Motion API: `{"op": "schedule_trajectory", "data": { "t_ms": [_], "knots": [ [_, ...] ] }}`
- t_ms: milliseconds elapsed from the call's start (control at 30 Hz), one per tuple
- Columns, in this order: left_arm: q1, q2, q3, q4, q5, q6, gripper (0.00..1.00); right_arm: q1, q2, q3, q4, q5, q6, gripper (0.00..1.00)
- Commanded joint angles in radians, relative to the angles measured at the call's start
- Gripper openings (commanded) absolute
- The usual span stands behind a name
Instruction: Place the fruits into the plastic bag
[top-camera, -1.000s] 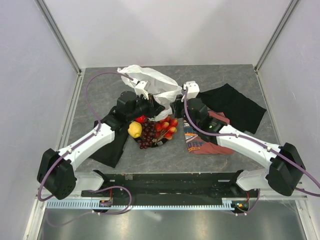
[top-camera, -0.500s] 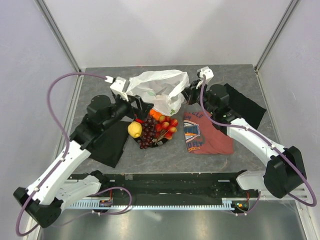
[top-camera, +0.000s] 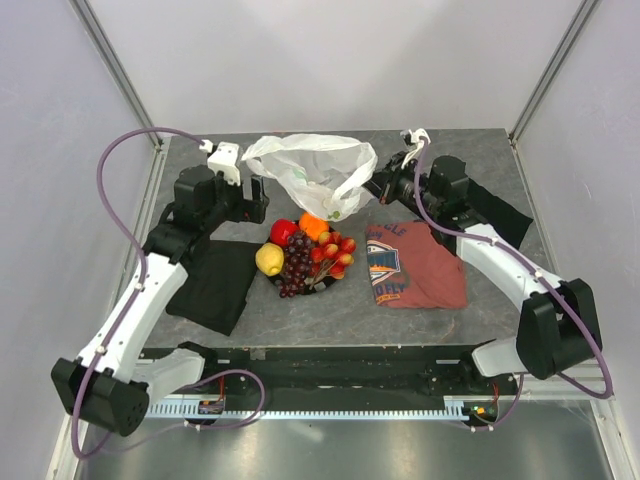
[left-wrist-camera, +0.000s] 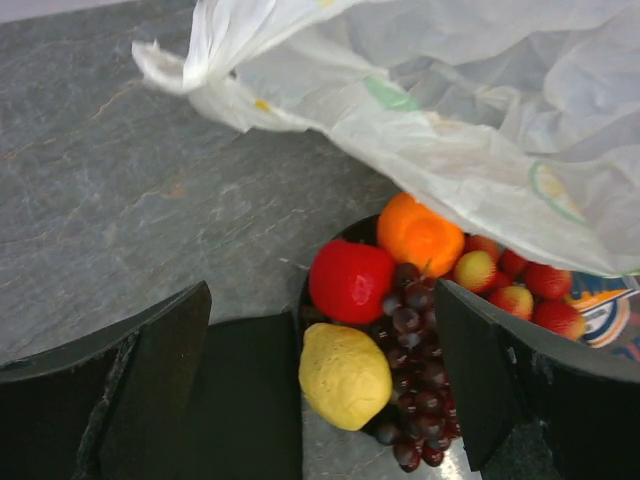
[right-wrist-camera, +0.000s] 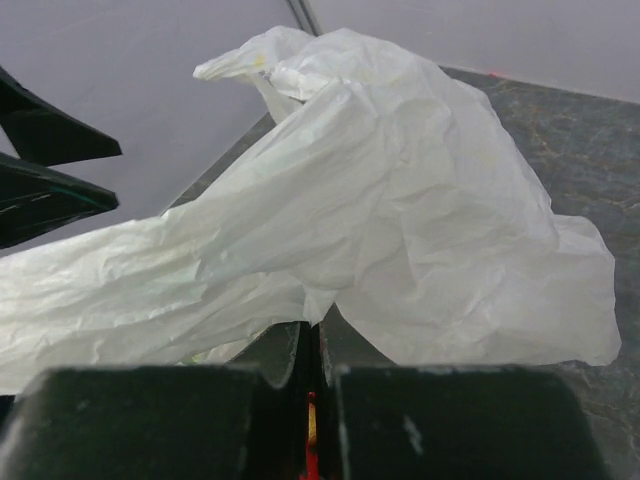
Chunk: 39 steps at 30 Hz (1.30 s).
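Observation:
The plastic bag (top-camera: 310, 172) hangs crumpled above the back middle of the table, white and crinkly with citrus print. My right gripper (top-camera: 377, 186) is shut on its right edge; in the right wrist view the film (right-wrist-camera: 400, 230) is pinched between the closed fingers (right-wrist-camera: 318, 335). My left gripper (top-camera: 256, 200) hangs open left of the bag, holding nothing, its jaws (left-wrist-camera: 322, 290) wide above the fruits. On a plate (left-wrist-camera: 352, 231) lie a red apple (top-camera: 283, 231), an orange (top-camera: 314, 226), a yellow lemon (top-camera: 269, 259), dark grapes (top-camera: 297, 266) and several small red-yellow fruits (top-camera: 338, 256).
A black cloth (top-camera: 215, 285) lies left of the plate, under my left arm. A red printed T-shirt (top-camera: 412, 265) lies to the right, with another black cloth (top-camera: 492, 207) behind it under my right arm. Enclosure walls close in the table's sides and back.
My left gripper has opened, let go of the bag and drawn back to the left. My right gripper has pulled the bag's edge back and right, uncovering the apple and orange.

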Motion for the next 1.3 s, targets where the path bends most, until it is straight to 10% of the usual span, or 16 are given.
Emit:
{"op": "schedule_trajectory", "data": {
  "t_ms": [0, 300, 733, 1267],
  "knots": [
    [0.028, 0.093, 0.076, 0.024, -0.031, 0.145, 0.99, -0.042, 0.031, 0.047, 0.102, -0.155, 0.078, 0.0],
    [0.132, 0.117, 0.136, 0.094, 0.089, 0.09, 0.99, -0.139, 0.029, 0.112, 0.07, -0.26, 0.085, 0.0],
    [0.247, 0.048, 0.078, 0.288, 0.748, -0.003, 0.99, -0.3, 0.006, 0.155, 0.209, -0.474, 0.368, 0.0],
    [0.245, 0.112, 0.086, 0.368, 0.802, -0.113, 0.99, -0.335, -0.147, 0.224, 0.082, -0.532, 0.468, 0.0]
  ]
}}
